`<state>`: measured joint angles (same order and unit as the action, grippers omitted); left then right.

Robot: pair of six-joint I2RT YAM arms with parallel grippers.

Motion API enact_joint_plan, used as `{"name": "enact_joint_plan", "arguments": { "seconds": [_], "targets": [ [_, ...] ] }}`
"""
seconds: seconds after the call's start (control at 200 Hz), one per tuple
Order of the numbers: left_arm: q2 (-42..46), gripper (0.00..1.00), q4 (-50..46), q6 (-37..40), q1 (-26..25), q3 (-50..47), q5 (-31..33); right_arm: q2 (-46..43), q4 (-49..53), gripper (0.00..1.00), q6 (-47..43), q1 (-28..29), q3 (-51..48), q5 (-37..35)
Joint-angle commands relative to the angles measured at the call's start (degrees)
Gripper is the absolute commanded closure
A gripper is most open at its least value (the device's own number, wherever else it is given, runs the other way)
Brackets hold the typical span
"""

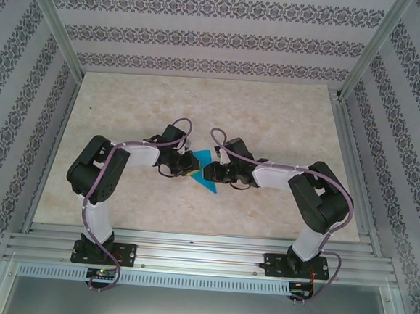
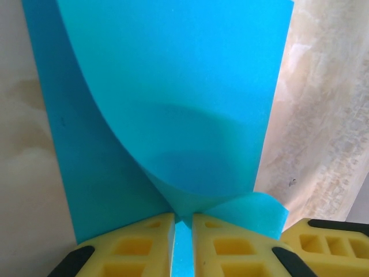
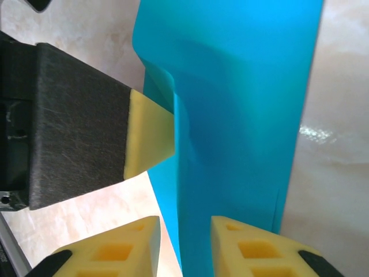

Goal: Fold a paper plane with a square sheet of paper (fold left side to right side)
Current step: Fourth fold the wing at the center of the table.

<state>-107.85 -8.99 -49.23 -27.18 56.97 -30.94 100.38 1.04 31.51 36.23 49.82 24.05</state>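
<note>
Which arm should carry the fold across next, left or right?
Left, probably. The left gripper is pinched on the sheet of paper, its flap curled up; the right gripper straddles it with jaws apart.

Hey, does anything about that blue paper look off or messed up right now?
The blue paper isn't lying flat: it bulges up in a loose, uncreased curl from where the left gripper pinches its edge, and one corner beside that grip flips over. I see no tears.

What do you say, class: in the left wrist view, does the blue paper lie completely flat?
No: the square sheet of paper curls upward, pinched in the left gripper.
</note>
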Motion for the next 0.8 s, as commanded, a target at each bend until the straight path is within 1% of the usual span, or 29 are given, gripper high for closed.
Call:
{"name": "enact_joint_plan", "arguments": {
  "seconds": [0.0, 0.125, 0.235, 0.49, 0.794],
  "targets": [
    [-1.2, 0.82, -1.0, -0.2, -0.6, 0.5, 1.5, -2.0, 8.0, 0.70, -6.2, 0.2, 3.8, -4.2],
    [-1.1, 0.82, -1.4, 0.0, -0.6, 0.7, 1.5, -1.6, 14.5, 0.66, -10.3, 3.0, 6.3, -9.8],
    [-1.1, 0.82, -1.5, 0.0, -0.6, 0.8, 1.5, -0.4, 17.8, 0.65, -11.9, 5.0, 8.3, -13.2],
    [-1.0, 0.82, -2.0, 0.4, -0.6, 1.0, 1.5, 2.1, 19.5, 0.63, -12.8, 6.1, 10.6, -15.0],
    [-0.9, 0.82, -2.4, 0.4, -0.6, 1.4, 1.7, 4.1, 22.2, 0.65, -14.6, 7.5, 12.3, -16.7]
  ]
}}
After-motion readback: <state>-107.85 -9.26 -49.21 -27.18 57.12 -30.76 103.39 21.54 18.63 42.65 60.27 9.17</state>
